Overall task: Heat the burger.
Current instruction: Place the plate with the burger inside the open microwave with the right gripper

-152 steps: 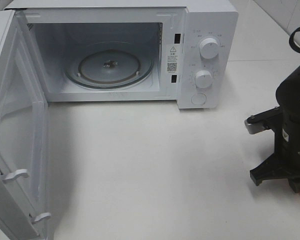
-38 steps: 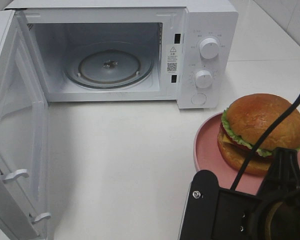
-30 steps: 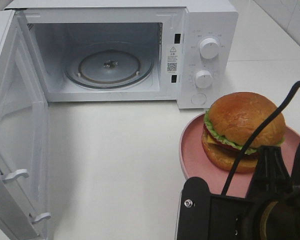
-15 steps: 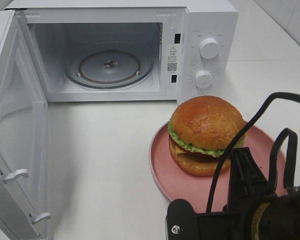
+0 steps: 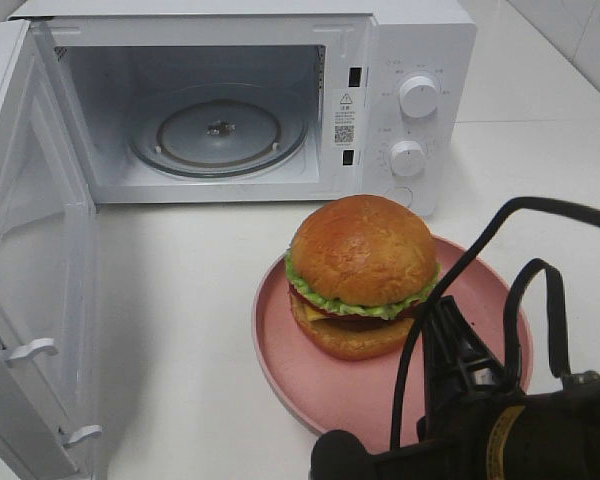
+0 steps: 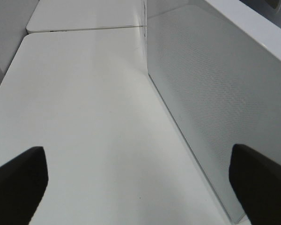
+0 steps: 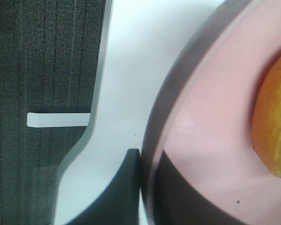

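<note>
Pink plate (image 5: 280, 350) bearing the burger (image 5: 360, 265), gripped at its rim by the closed right tool (image 5: 448, 335) before the open microwave (image 5: 420, 40); left tool (image 6: 140, 187) jaws apart.

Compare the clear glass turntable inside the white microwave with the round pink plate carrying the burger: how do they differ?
Material: the clear glass turntable is see-through, while the round pink plate is opaque.
Place: the turntable lies inside the open white microwave, while the plate is outside, in front of it.
Load: the turntable bears no food, while the plate carries the burger.
Both are round and shallow.
</note>
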You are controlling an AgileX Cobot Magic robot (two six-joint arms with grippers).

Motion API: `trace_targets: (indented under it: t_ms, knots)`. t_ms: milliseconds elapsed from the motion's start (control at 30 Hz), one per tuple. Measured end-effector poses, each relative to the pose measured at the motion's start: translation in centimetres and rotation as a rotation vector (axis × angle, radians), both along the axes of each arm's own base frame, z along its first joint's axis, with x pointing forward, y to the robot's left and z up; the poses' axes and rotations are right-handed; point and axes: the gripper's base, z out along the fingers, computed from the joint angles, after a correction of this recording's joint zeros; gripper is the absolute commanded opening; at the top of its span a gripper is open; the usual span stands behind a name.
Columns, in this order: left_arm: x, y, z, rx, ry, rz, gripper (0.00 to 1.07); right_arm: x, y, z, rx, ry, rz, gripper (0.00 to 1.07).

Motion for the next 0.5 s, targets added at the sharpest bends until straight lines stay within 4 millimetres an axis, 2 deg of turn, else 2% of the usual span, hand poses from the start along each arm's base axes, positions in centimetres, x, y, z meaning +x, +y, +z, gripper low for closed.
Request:
trace_targets:
  t_ms: [367,500]
  knots:
    - [0.0,0.0,0.0,0.000,0.000,0.000,0.98,1.5,0.2,0.0,0.028,-0.008,0.074,0.00]
    - [0.0,0.0,0.0,0.000,0.000,0.000,0.98,2.7,0.1,0.0,0.042,-0.020,0.127,0.00]
